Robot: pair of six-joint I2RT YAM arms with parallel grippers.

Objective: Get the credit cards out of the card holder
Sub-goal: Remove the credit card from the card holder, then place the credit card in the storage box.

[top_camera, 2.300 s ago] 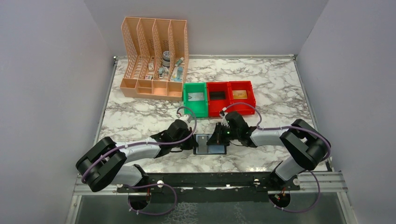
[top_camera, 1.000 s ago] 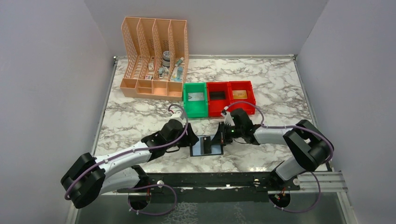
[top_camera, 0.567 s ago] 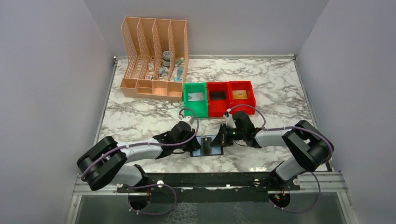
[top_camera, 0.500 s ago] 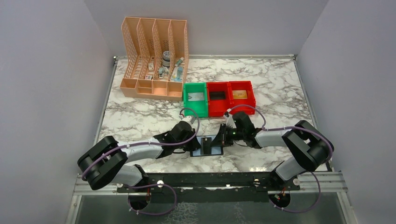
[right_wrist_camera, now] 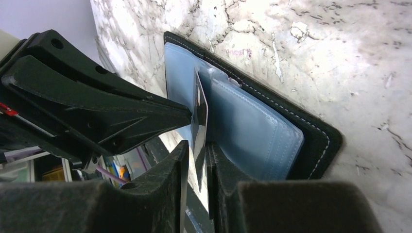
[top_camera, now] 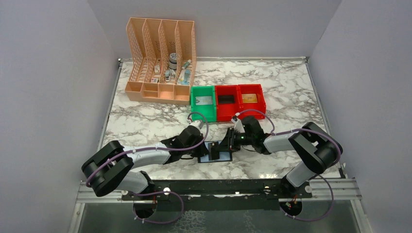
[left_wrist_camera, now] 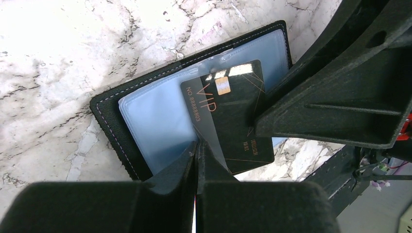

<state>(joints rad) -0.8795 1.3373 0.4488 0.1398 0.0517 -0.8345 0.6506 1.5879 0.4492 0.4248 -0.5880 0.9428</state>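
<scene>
clamping black card (left_wrist_camera: 228, 116): left claw (left_wrist_camera: 197, 145); right claw (right_wrist_camera: 197, 144) slightly apart, hiding card's edge.

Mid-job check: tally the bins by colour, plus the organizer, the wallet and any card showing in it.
green bin: 1
red bins: 2
peach file organizer: 1
card holder: 1
black card showing in the holder: 1
Total: 6
</scene>
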